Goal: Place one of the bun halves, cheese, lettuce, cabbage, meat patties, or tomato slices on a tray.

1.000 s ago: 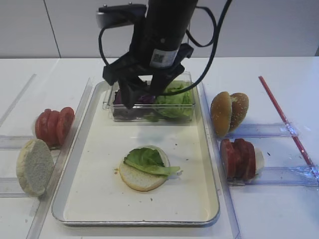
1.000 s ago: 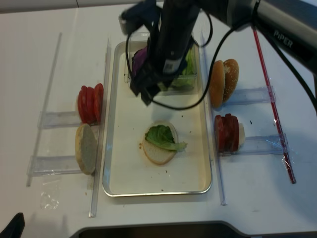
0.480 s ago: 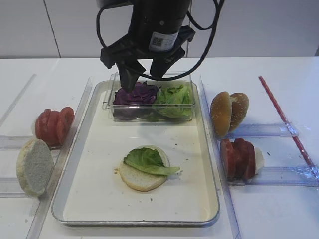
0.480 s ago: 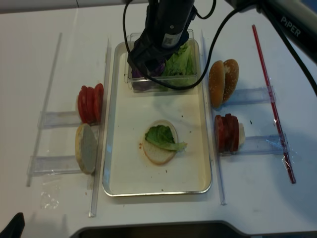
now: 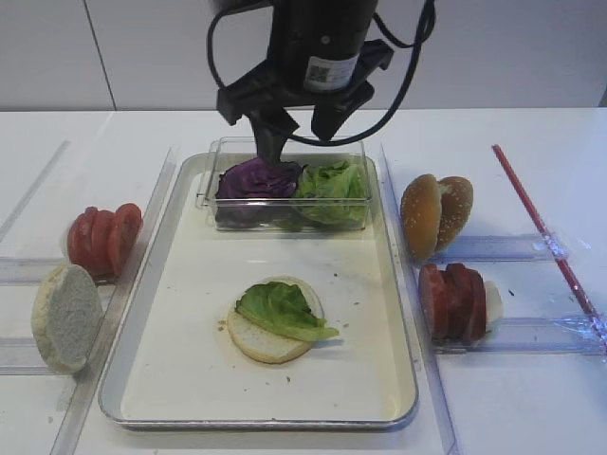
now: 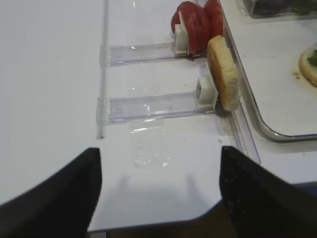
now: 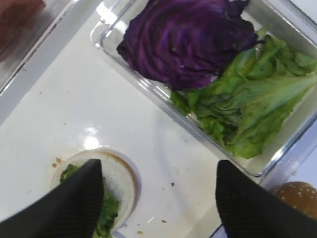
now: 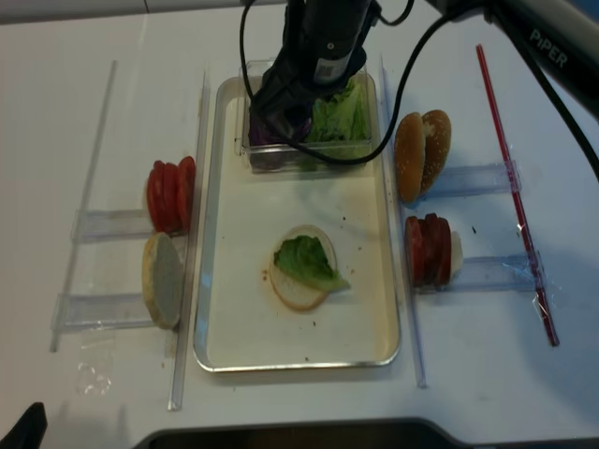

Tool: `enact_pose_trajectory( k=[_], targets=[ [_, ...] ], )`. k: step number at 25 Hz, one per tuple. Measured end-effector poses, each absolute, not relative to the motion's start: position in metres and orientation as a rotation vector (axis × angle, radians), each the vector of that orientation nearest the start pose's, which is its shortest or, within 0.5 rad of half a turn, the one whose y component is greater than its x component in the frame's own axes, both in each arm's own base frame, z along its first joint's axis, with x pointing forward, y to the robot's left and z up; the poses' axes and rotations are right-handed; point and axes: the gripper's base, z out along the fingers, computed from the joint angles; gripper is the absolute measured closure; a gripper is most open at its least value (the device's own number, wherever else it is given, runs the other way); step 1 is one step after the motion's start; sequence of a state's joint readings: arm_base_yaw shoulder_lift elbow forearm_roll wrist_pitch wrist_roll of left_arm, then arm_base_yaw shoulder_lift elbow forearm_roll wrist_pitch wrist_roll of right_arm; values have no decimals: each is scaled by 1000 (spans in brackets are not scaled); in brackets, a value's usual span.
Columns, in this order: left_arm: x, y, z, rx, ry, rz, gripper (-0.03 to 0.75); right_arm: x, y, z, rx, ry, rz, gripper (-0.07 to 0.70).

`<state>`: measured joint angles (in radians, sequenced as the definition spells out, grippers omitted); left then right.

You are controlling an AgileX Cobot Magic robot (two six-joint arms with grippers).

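The right gripper (image 5: 296,133) is hanging over the far end of the tray (image 5: 171,313), its two dark fingers (image 7: 74,203) spread wide apart and holding nothing. Directly beneath it, a small clear box (image 5: 358,213) is sitting inside the tray. The box is holding the cabbage (image 5: 256,177), a dark purple crinkled clump under the gripper's left finger, and a heap of loose green leaves (image 5: 332,182) touching the cabbage on its right.

Nearer the camera than the gripper, in the middle of the tray floor, one of the bun halves (image 5: 270,336) is lying cut face up. The lettuce (image 5: 283,310) is resting on top of it, with one edge hanging past the bun's right side.

To the right of the gripper, outside the tray, two more buns with seeded crusts (image 5: 434,213) are standing on edge in a clear rack, and tomato slices (image 5: 457,299) are standing in a second rack just in front of them. To the gripper's left, outside the tray, more red slices (image 5: 102,239) and a pale bun (image 5: 64,318) are standing in clear racks.

The left gripper (image 6: 158,198) is hovering well above the white table (image 6: 49,99), by the racks just left of the tray, with its fingers wide apart and nothing between them.
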<state>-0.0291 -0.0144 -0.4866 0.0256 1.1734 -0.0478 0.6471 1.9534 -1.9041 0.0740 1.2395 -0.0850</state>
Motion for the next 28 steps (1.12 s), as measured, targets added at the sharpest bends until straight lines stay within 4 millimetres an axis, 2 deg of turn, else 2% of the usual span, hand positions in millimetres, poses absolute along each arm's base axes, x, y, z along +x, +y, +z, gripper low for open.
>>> enact_pose_trajectory(
  k=[6,8,11,15,19,22,25,28],
  targets=[
    [-11,2,265,-23,2156,-13,211,361,220,320,-780,2682,311,111],
    [-11,2,265,-23,2156,-13,211,368,202,326,-713,2680,310,113],
    [-11,2,265,-23,2156,-13,211,371,173,338,-621,2677,298,127],
    [-11,2,265,-23,2156,-13,211,365,129,337,-490,2731,258,136],
    [-11,2,265,-23,2156,-13,211,342,82,323,-350,2834,217,137],
    [-11,2,265,-23,2156,-13,211,312,52,311,-246,2905,192,137],
    [-11,2,265,-23,2156,-13,211,270,31,312,-172,2917,172,137],
    [-11,2,265,-23,2156,-13,211,226,24,317,-148,2863,164,137]
  ],
)
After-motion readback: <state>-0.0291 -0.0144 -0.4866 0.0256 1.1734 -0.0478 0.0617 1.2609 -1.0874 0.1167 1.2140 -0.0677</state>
